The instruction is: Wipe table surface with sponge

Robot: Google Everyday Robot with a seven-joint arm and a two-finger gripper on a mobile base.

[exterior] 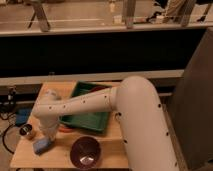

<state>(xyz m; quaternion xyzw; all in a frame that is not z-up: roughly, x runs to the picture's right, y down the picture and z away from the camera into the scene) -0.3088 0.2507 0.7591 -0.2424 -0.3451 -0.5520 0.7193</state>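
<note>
Dim, warm light from above, soft shadow under the gripper (46, 136) — near-left corner of the table surface (112, 145)

Table surface (107, 145): light-brown wood, smooth, plain, soft shine. Sponge (41, 145): light blue, soft, matt, a bit rough. Gripper (48, 136): down at front left of table, right above sponge, behind white arm end; looks like hard smooth plastic. Arm (135, 112): white plastic shell, smooth, small dark dots. Tray (87, 120): green plastic, smooth, dull shine. Bowl (85, 152): dark purple, smooth, shiny inside. Small cup (27, 131): shiny metal.
</note>
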